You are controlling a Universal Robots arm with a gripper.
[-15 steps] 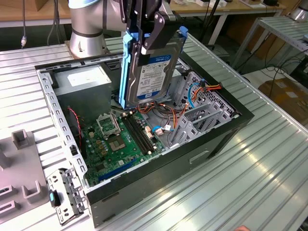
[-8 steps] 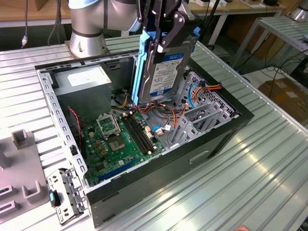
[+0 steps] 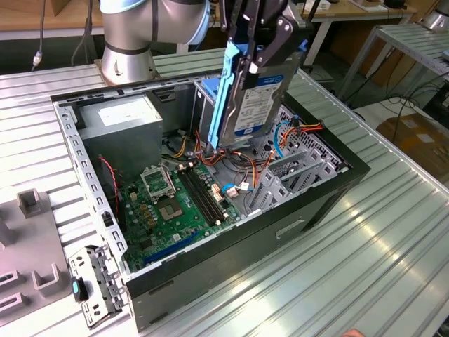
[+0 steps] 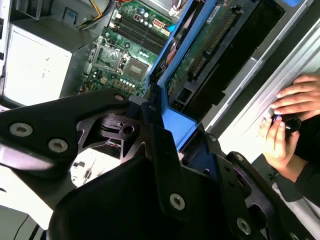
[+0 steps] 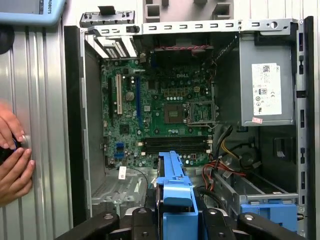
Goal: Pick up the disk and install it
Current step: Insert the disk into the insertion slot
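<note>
The disk [image 3: 258, 98], a grey metal drive with a white and blue label and a bright blue rail frame, hangs upright on its edge over the far part of the open computer case [image 3: 330, 200]. My gripper [image 3: 256, 56] is shut on the disk's upper end, its black fingers [image 3: 280, 38] pressed against the two flat sides. The second wrist view shows the disk's [image 4: 205, 47] green circuit-board side and blue rail running away from my gripper [image 4: 167, 137]. In the first wrist view the disk's blue rail [image 5: 175, 187] sits between the fingers [image 5: 215, 220], above the motherboard [image 5: 160, 110].
Inside the case are a grey power-supply box [image 3: 123, 123], red and orange cables [image 3: 245, 165] and a blue bracket [image 5: 270, 210] in the drive bay. A person's hands [image 5: 12, 165] rest on the table beside the case. A loose metal bracket [image 3: 95, 284] lies near the case's corner.
</note>
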